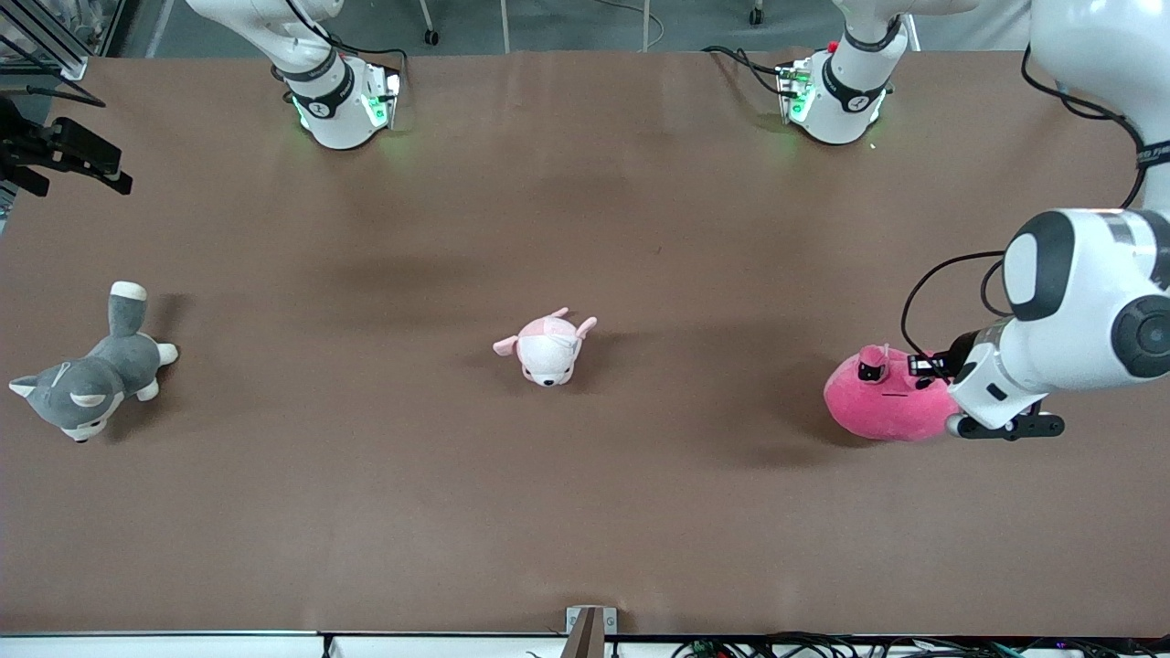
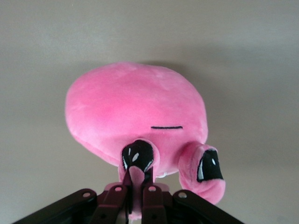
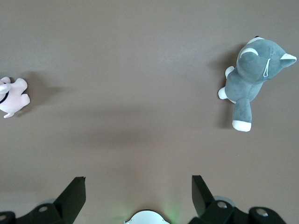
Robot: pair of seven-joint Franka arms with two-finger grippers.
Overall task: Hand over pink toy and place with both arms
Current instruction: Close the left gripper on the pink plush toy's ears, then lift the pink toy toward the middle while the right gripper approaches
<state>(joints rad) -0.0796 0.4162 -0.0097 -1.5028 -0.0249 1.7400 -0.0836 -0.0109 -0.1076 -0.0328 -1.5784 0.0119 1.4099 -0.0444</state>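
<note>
- The table (image 1: pixel 585 512) carries two plush toys, well apart.
- The pink toy (image 1: pixel 882 407) hangs at the left arm's end.
- The left gripper (image 2: pixel 136 193) pinches one of its pink stubs between closed fingers.
- The right gripper (image 3: pixel 138 193) hangs high, fingers spread wide, holding nothing.
- The grey husky (image 1: pixel 87 384) lies at the right arm's end, the pale puppy (image 1: pixel 548 352) mid-table.
</note>
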